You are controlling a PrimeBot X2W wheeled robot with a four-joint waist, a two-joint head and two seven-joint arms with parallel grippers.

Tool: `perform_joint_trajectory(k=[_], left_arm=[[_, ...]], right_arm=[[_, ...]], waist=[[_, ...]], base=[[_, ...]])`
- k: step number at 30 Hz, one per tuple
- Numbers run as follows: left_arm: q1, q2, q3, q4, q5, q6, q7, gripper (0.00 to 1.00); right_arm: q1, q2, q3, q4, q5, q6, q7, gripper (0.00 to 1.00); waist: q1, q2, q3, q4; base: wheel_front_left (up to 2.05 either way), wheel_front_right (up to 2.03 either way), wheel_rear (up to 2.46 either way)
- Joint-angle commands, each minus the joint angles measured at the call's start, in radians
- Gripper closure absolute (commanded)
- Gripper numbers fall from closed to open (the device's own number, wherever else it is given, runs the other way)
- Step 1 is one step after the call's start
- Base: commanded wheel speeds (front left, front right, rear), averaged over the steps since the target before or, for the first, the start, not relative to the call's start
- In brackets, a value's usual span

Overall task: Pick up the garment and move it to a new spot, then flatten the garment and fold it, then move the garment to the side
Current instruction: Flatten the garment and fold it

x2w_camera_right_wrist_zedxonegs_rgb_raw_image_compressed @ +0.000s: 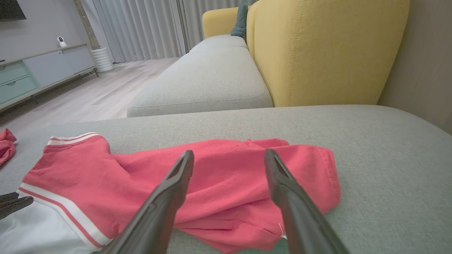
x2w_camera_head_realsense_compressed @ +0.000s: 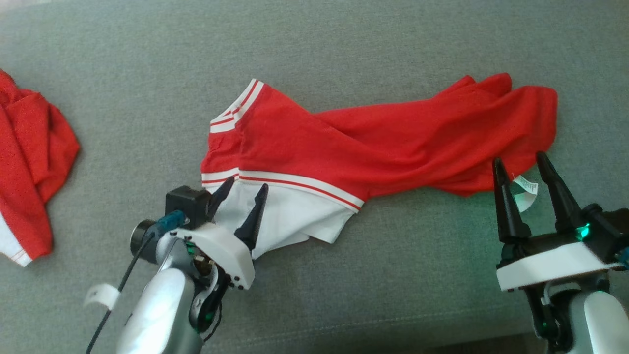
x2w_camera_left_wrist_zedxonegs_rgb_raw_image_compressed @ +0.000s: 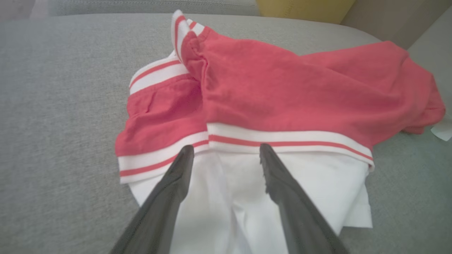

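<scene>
The red and white garment [x2w_camera_head_realsense_compressed: 373, 142] lies crumpled along the grey sofa cushion [x2w_camera_head_realsense_compressed: 344, 44], with its white part toward our left and its red end toward our right. Our left gripper [x2w_camera_head_realsense_compressed: 248, 183] has its fingers apart over the white part, just below the striped band. Our right gripper [x2w_camera_head_realsense_compressed: 519, 158] also has its fingers spread, at the near edge of the red end, with a small white label [x2w_camera_head_realsense_compressed: 527, 189] between them. Neither one holds cloth.

We see several risks. The cloth lies in folded layers, so a pinch may take only the top layer, and the garment would then rise twisted and be hard to flatten. The right fingers may close on the label alone, which can slip out. If one side misses, the garment would hang from one corner. The cushion is soft, so pressing deep may catch its cover. Another red garment [x2w_camera_head_realsense_compressed: 29, 162] lies well apart at our left, and a new spot there could mix the two
</scene>
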State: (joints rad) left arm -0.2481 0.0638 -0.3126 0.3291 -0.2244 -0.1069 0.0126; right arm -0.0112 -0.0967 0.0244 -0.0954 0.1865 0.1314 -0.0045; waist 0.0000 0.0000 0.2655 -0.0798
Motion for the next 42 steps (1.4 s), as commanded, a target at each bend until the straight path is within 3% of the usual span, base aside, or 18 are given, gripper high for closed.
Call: perform_joint_trajectory(k=[1, 6, 14, 22, 30, 32, 42], left_arm=[[-0.039, 0.005, 0.025, -0.024, -0.013, -0.006, -0.004, 1.0], [-0.036, 0.008, 0.037, -0.031, -0.039, -0.003, -0.027, 1.0], [0.01, 0.036, 0.121, -0.097, -0.069, 0.063, -0.082, 1.0], [0.069, 0.063, 0.17, -0.152, -0.091, 0.11, -0.064, 1.0], [0.095, 0.087, 0.184, -0.17, -0.107, 0.119, -0.03, 1.0], [0.098, 0.086, 0.179, -0.172, -0.108, 0.119, -0.03, 0.0], [0.115, 0.102, 0.186, -0.244, -0.011, 0.188, -0.213, 0.0]], right_arm=[[-0.028, 0.001, 0.02, -0.031, 0.007, -0.001, -0.009, 0.0], [-0.025, 0.005, 0.017, -0.028, 0.014, -0.001, -0.01, 0.0], [-0.008, 0.011, 0.004, -0.021, 0.023, -0.001, -0.001, 0.0], [0.0, 0.012, -0.041, -0.017, 0.024, -0.001, 0.006, 0.0], [-0.012, 0.004, -0.117, -0.03, 0.008, -0.001, 0.01, 0.0], [-0.016, -0.001, -0.127, -0.035, 0.002, -0.001, 0.01, 0.0], [-0.019, -0.015, -0.064, -0.065, -0.035, -0.001, 0.017, 0.0]], waist=[[0.0, 0.0, 0.002, -0.006], [0.0, 0.0, 0.004, -0.007], [0.0, 0.0, 0.003, 0.006], [0.0, 0.0, 0.001, 0.015], [0.0, 0.0, 0.007, 0.019], [0.0, 0.0, 0.006, 0.02], [0.0, 0.0, -0.014, 0.024]], base=[[0.0, 0.0, 0.0], [0.0, 0.0, 0.0], [0.0, 0.0, 0.0], [0.0, 0.0, 0.0], [0.0, 0.0, 0.0], [0.0, 0.0, 0.0], [0.0, 0.0, 0.0]])
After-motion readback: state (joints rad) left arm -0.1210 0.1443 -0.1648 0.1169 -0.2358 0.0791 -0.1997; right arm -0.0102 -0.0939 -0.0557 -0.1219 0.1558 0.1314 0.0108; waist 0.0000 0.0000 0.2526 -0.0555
